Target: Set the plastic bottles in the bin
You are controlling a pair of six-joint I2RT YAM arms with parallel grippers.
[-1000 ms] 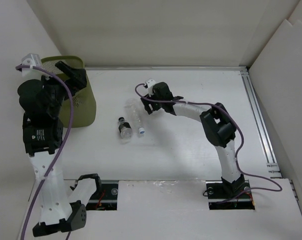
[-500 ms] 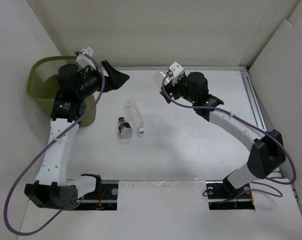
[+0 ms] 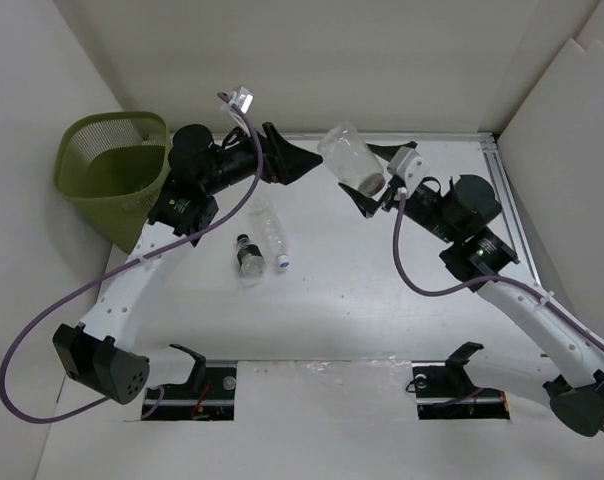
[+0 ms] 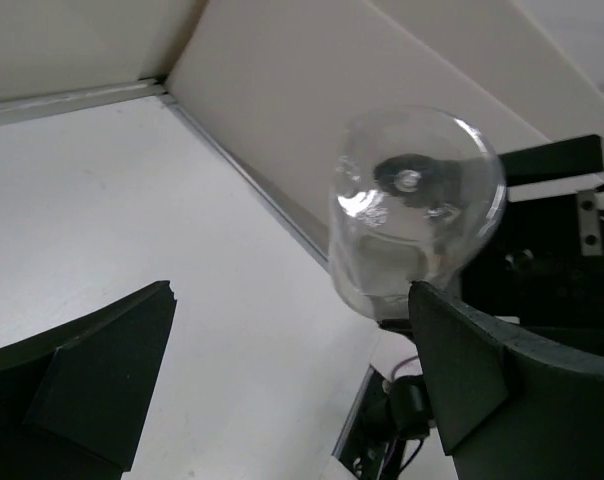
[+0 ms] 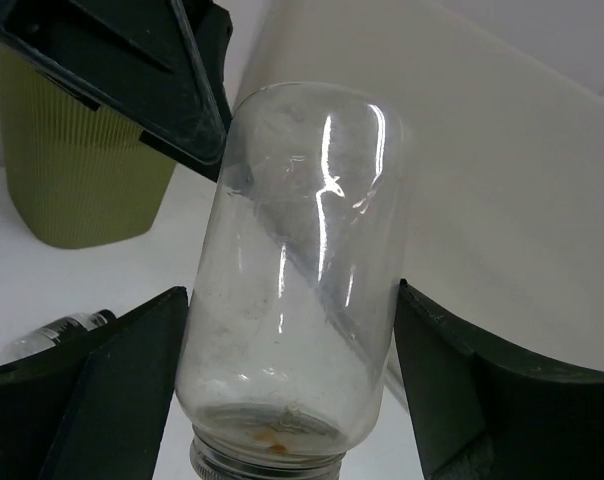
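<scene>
My right gripper (image 3: pixel 370 178) is shut on a clear plastic bottle (image 3: pixel 350 158), held high above the far middle of the table. In the right wrist view the bottle (image 5: pixel 302 200) stands between both fingers (image 5: pixel 112 390). My left gripper (image 3: pixel 300 162) is open and empty, pointing at the bottle's base from the left; that base (image 4: pixel 412 200) shows just beyond its jaws. Two more bottles lie on the table: one with a dark cap (image 3: pixel 249 255), one with a white cap (image 3: pixel 270 232). The olive-green bin (image 3: pixel 107 170) stands at the far left.
White walls close in the table at the back and both sides. A metal rail (image 3: pixel 512 220) runs along the right side. The left arm's link and purple cable (image 3: pixel 182 215) stretch from the bin area toward the middle.
My left arm has swung away from the bin toward the middle. My right arm has lifted the bottle and pulled it up and to the right, facing the left gripper.
</scene>
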